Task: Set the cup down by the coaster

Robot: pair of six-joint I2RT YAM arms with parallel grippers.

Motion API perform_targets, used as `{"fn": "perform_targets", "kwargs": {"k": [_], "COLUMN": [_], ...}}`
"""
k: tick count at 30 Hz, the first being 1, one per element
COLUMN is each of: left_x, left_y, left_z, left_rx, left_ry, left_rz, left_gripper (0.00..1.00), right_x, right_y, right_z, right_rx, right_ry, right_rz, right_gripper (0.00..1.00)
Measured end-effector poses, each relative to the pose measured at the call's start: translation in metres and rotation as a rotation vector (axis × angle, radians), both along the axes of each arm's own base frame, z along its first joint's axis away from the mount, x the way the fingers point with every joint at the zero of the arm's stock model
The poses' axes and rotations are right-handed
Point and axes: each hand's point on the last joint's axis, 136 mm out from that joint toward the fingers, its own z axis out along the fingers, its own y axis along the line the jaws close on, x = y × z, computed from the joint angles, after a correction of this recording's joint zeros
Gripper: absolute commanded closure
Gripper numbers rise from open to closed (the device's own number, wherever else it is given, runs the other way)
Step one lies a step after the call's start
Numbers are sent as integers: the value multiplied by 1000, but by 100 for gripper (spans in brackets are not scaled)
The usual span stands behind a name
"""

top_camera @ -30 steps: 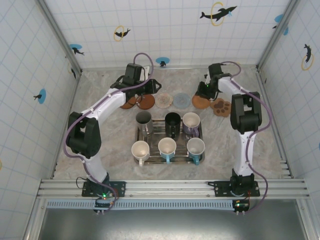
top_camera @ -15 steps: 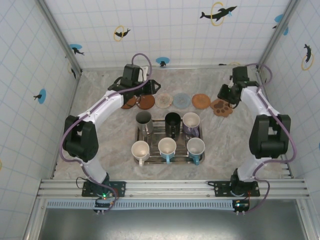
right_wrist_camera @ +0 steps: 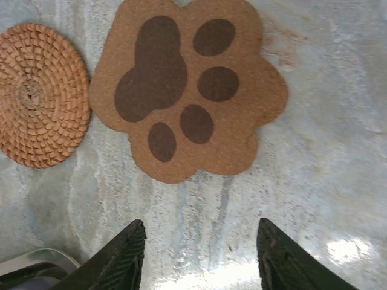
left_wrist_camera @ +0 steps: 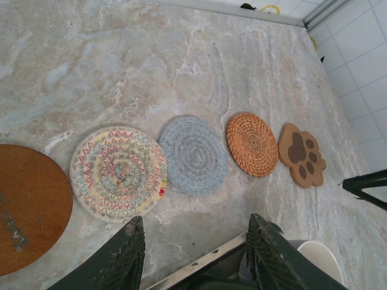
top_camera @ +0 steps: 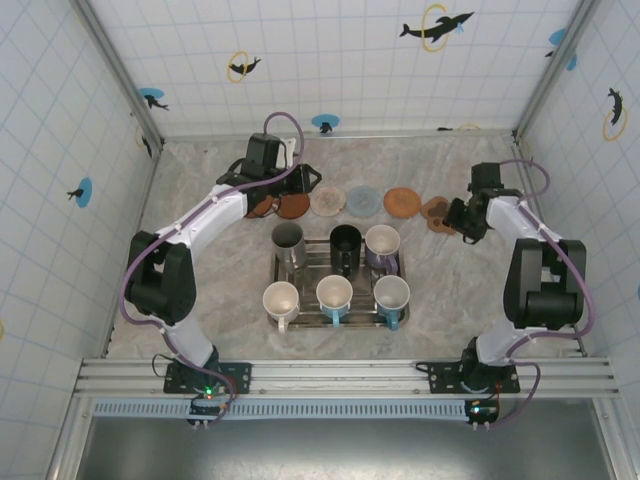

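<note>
Several cups stand in a metal tray (top_camera: pixel 300 322) mid-table, among them a steel cup (top_camera: pixel 288 240), a black cup (top_camera: pixel 345 243) and a white cup (top_camera: pixel 281 298). Behind the tray lies a row of coasters: brown round (left_wrist_camera: pixel 27 205), zigzag woven (left_wrist_camera: pixel 118 173), grey-blue (left_wrist_camera: pixel 193 155), rattan (left_wrist_camera: pixel 252 144) and paw-shaped (right_wrist_camera: pixel 187 90). My left gripper (top_camera: pixel 305 183) (left_wrist_camera: pixel 196 232) hovers open and empty high over the back-left edge of the zigzag coaster. Also open and empty, my right gripper (top_camera: pixel 455 220) (right_wrist_camera: pixel 199 241) hangs just on the near side of the paw coaster (top_camera: pixel 438 212).
The tray's back rim (left_wrist_camera: pixel 199 263) and a cup's white rim (left_wrist_camera: pixel 314 263) lie well in front of the left gripper. A tray corner (right_wrist_camera: pixel 36 263) sits at the lower left of the right wrist view. Tiled walls enclose the table at the back and on both sides.
The right arm swung from the rattan coaster out to the right, then came back to the near side of the paw coaster. The left gripper barely shifted.
</note>
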Motion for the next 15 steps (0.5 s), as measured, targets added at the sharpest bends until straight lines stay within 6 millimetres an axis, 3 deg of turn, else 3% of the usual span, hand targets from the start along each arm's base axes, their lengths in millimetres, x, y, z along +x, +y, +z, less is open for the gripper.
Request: {"fn": "perform_targets", "kwargs": {"k": [3,15], "left_x": [0,0], "left_y": [0,0], "left_z": [0,-1], "left_rx": [0,1], "left_ry": [0,2], "left_rz": [0,0], "left_gripper": [55,57], "right_x": [4,4], "right_y": [5,19], "right_z": [-7,-33], "right_rx": [32,107], "right_ry": [4,50], "right_rz": [-4,4], "right_gripper": [64,64]}}
